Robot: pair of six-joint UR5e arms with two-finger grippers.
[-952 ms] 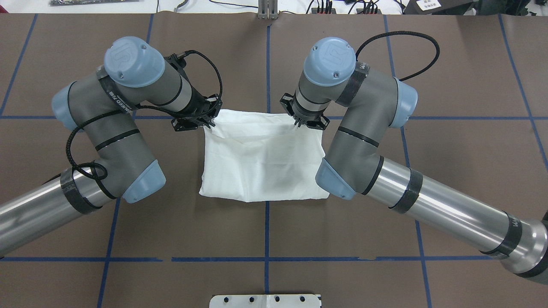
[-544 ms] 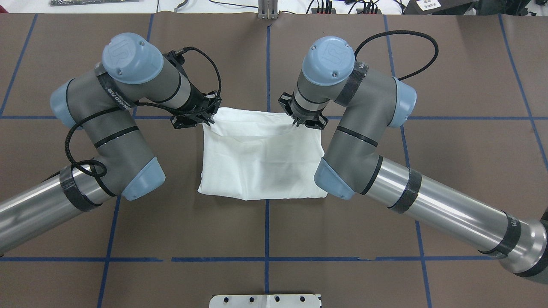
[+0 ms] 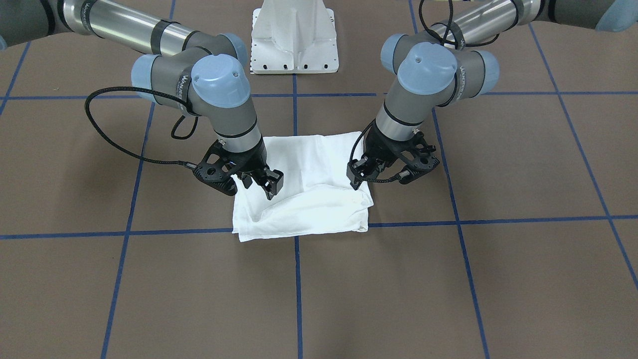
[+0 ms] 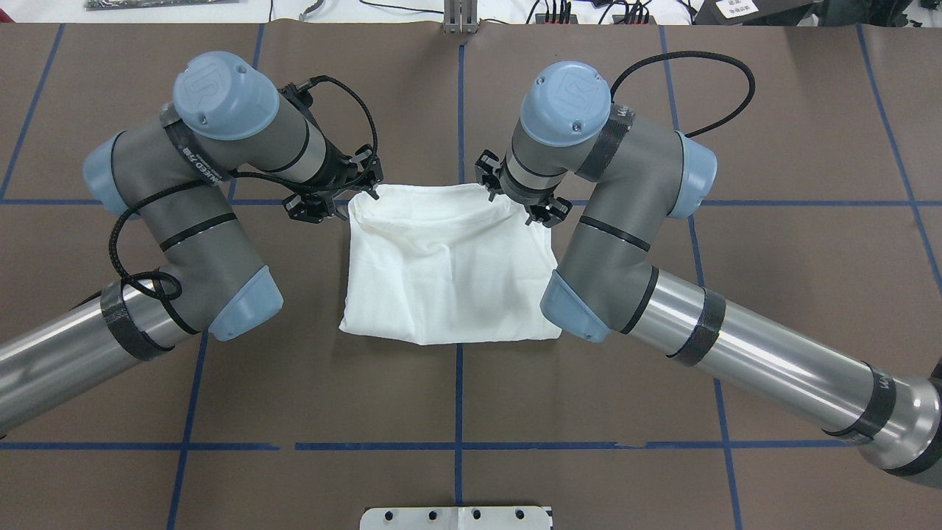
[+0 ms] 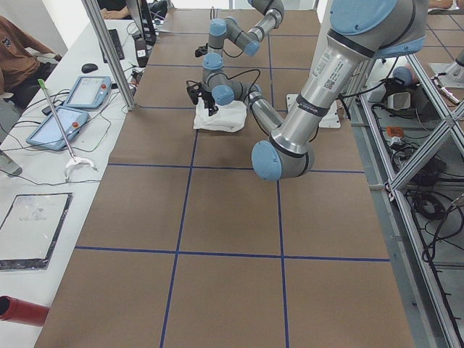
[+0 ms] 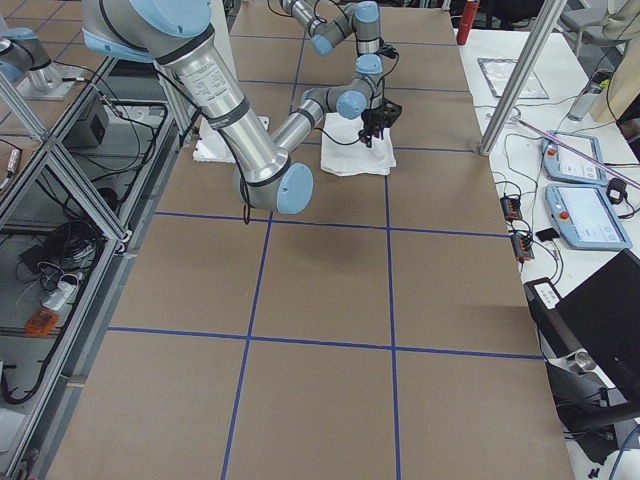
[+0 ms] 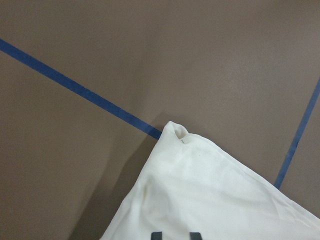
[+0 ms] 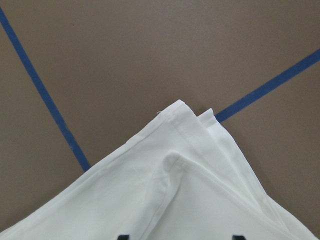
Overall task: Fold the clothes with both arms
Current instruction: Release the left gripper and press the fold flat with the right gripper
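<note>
The clothes are one white shirt (image 4: 449,272), folded into a rough rectangle at the table's middle (image 3: 309,204). No print or collar shows. My left gripper (image 4: 350,199) is at the shirt's far left corner. In the left wrist view its fingertips (image 7: 156,235) stand apart above the cloth, and the corner (image 7: 175,131) lies on the table. My right gripper (image 4: 515,203) is at the far right corner, fingers spread wide above the fabric (image 8: 175,200). In the front view the left gripper (image 3: 357,183) and the right gripper (image 3: 258,185) both hover over the shirt.
Brown table cover with a grid of blue tape lines (image 4: 459,442). The white pedestal base (image 3: 294,35) stands at the robot's side. A side bench holds tablets (image 5: 87,90), and a seated person (image 5: 18,58) is beyond it. Metal posts (image 5: 109,51) rise along the table's edge.
The right gripper's fingers have spread apart at the far right corner. The left gripper is opening and has let go of the shirt's far left corner.
</note>
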